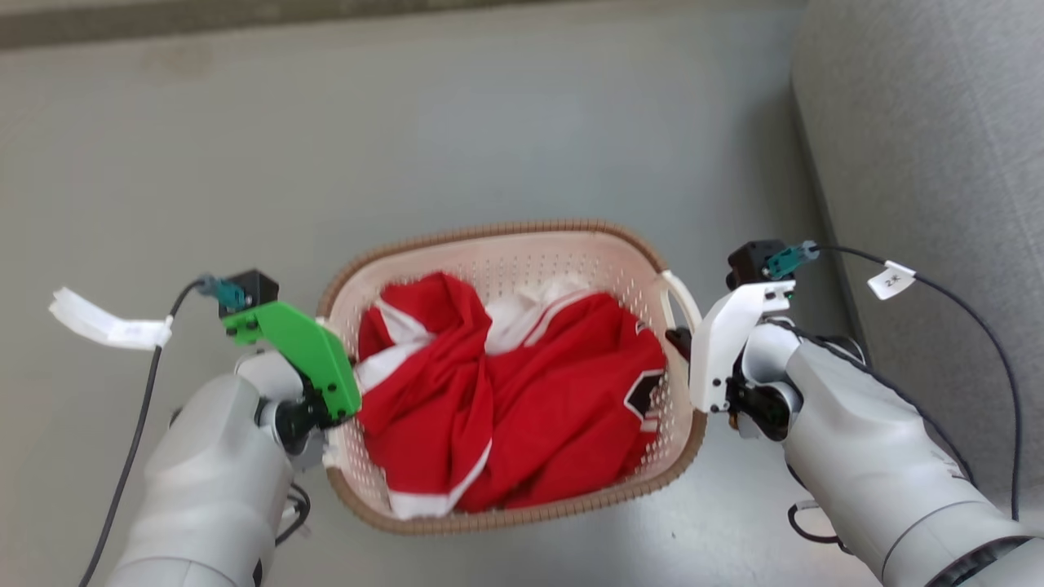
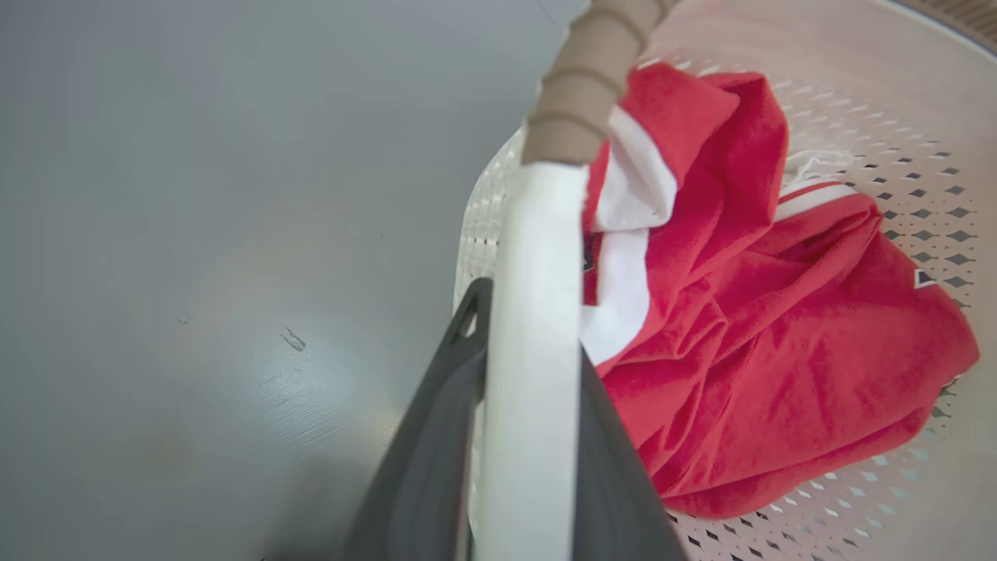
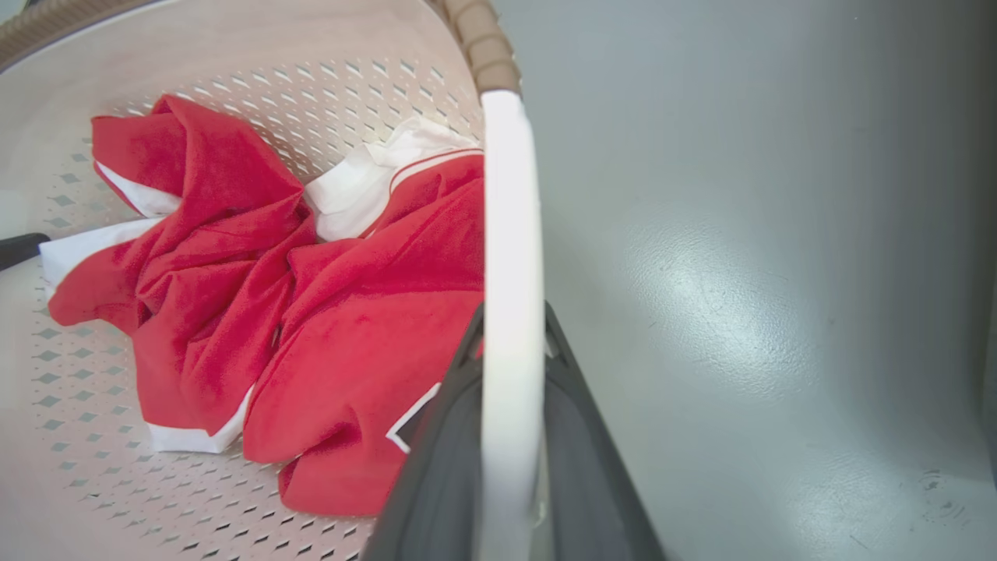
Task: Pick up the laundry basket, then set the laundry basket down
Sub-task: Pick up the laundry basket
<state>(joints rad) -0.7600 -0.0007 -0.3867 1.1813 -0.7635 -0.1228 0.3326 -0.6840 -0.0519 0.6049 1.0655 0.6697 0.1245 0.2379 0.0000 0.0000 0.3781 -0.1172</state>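
Grey floor (image 1: 245,163) takes up most of the head view, w/ a grey upholstered seat (image 1: 938,163) along its right edge. Laundry basket (image 1: 506,229) is mid-floor, well short of the floor's far edge and near the seat. It has cream perforated walls and a brown woven-look rim. Can't tell for sure if its base is on the floor or just off it. Inside, a crumpled red-and-white garment (image 1: 522,391) covers most of the bottom. Left handle (image 2: 537,257) and right handle (image 3: 510,195) are white loops at the basket's short ends. Left gripper (image 2: 533,335) is closed on the left handle, dark fingers pressed to both sides of the loop. Right gripper (image 3: 510,327) clamps the right one the same way.

Step, prob.: both grasps are made, so this is the lift or carry phase; set-down not yet done. Next move needs both arms going together, same rate & height, to keep the basket level. Uneven travel could tilt it, twist the thin loops or let one slip thru the fingers. For set-down: lower till the base lies flat, then release.
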